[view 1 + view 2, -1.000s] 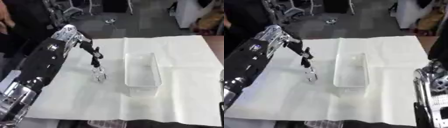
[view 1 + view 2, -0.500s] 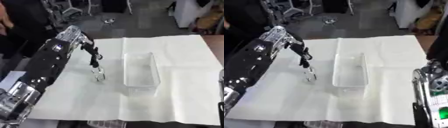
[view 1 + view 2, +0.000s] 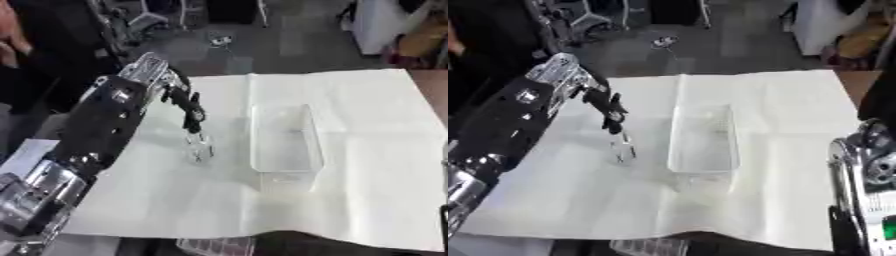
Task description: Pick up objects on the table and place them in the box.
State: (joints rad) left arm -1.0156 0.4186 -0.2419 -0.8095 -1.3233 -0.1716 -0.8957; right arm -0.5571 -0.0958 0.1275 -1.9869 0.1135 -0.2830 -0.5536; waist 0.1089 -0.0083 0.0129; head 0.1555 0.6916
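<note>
Reaching down with the left hand [image 3: 191, 117] toward a small clear thing [image 3: 199, 148] on the counter [image 3: 367, 165].
The clear thing sits mid-picture, just below the dark fingers. I cannot tell whether they grip it. The clear box [image 3: 283, 137], long side running up-down, lies just to its right.

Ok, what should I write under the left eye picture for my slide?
Robot's left hand reaches down to a small clear object on the white cloth, beside the clear plastic box.
</note>
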